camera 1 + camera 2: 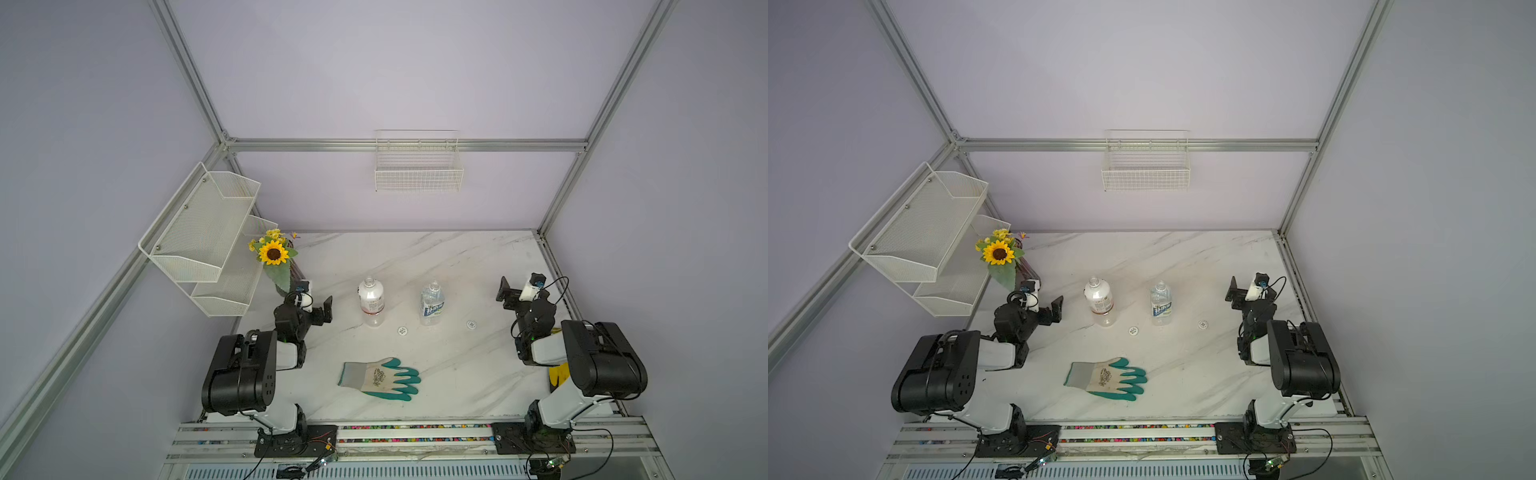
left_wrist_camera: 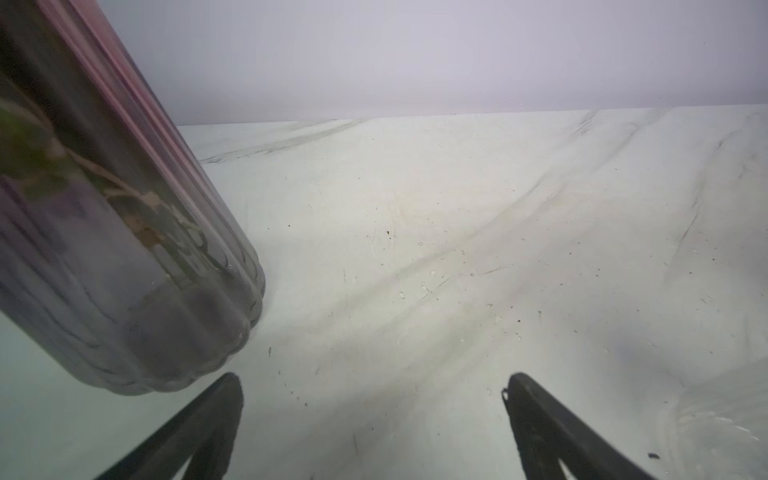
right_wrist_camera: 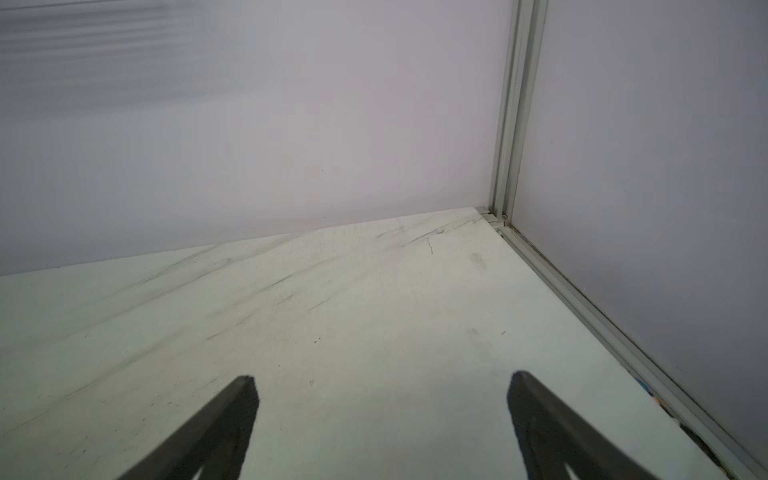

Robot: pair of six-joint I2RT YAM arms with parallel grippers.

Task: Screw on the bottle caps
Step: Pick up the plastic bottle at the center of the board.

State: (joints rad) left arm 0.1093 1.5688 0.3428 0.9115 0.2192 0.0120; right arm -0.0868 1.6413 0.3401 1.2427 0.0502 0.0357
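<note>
1. Neither cap is on yet. The left cap (image 1: pixel 402 331) lies flat on the table (image 1: pixel 457 257), just right of and nearer than the white-wrap bottle (image 1: pixel 371 301). The right cap (image 1: pixel 471 324) sits the same way beside the clear bottle (image 1: pixel 432 305).
2. Both bottles stand upright mid-table, necks open, a little apart from each other.
3. The left gripper (image 2: pixel 374 384) is spread wide with nothing in it, parked at the left next to the dark vase (image 2: pixel 124 249). The right gripper (image 3: pixel 382 380) is just as wide and empty, out on the right and aimed at the far corner.
4. So we reckon we're at step one: fetching a cap. One arm has to swing in and drop over a cap to pinch its rim, while the other probably steadies the matching bottle.
5. The glove (image 1: pixel 380 378) lies nearer us, out of the way.
</note>
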